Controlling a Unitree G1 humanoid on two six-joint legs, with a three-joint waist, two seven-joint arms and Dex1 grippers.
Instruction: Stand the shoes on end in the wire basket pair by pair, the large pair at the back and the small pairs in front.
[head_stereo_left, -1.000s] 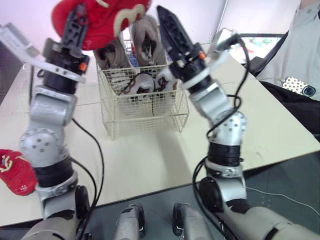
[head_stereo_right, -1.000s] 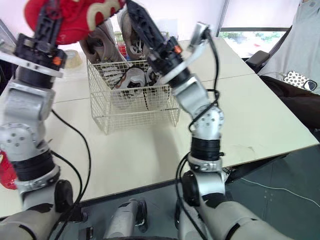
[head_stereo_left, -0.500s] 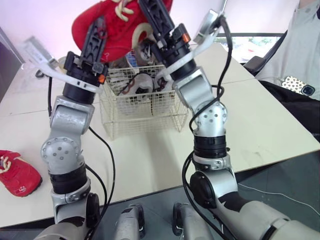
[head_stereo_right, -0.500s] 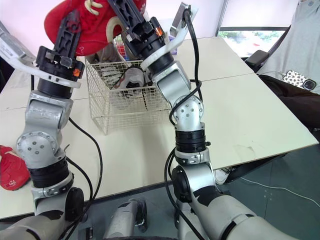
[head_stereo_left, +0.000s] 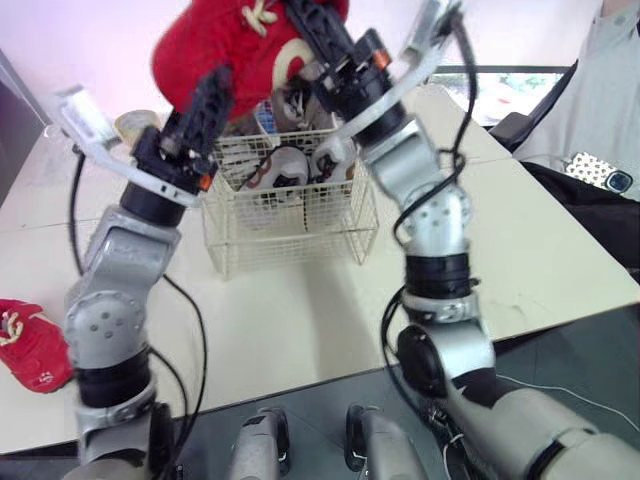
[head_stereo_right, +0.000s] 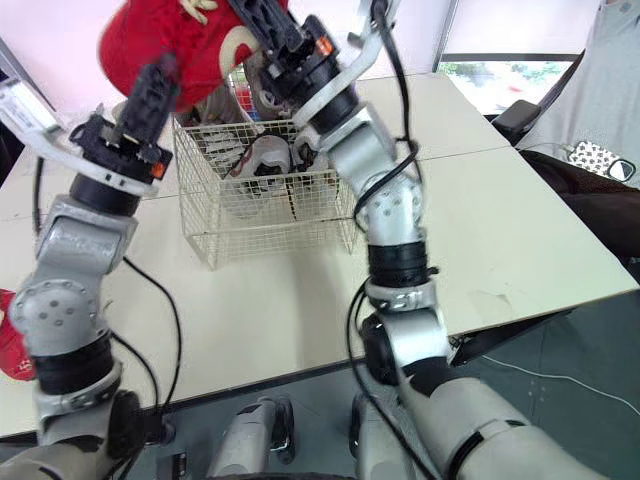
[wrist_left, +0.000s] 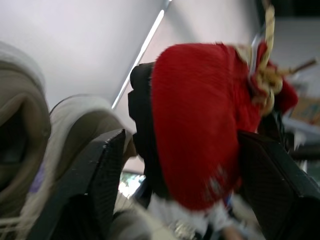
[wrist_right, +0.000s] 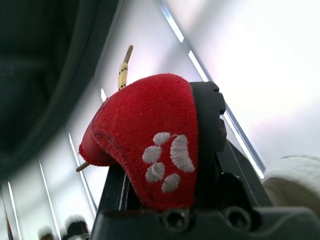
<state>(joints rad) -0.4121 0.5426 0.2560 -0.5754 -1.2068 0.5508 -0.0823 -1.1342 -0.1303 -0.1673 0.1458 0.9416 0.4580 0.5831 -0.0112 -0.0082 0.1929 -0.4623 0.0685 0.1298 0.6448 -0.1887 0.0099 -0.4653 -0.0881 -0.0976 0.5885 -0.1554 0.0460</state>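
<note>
Placing a small pair: the right claw (head_stereo_left: 318, 28) clamps a red shoe (head_stereo_left: 205, 45) high over the basket (head_stereo_left: 290, 230), the left claw (head_stereo_left: 212, 92) gapes empty just beneath; next, it likely needs lowering on end into the front.

The red shoe (head_stereo_left: 215, 45) raised over the wire basket (head_stereo_left: 290, 230) runs off the top edge, and the right pincer (head_stereo_left: 312, 18) beside it is cut there too. In the left wrist view the shoe is blurred, but the left pincer (head_stereo_left: 213, 90) merely flanks it and does not press it. The shoes (head_stereo_left: 290, 165) in the basket are partly hidden behind both arms and the wire, leaving their number and pairing unclear; a second red shoe (head_stereo_left: 30, 345) on the surface (head_stereo_left: 300, 310) is clipped by the left edge, and the person (head_stereo_left: 600, 90) is cut by the right edge.
</note>
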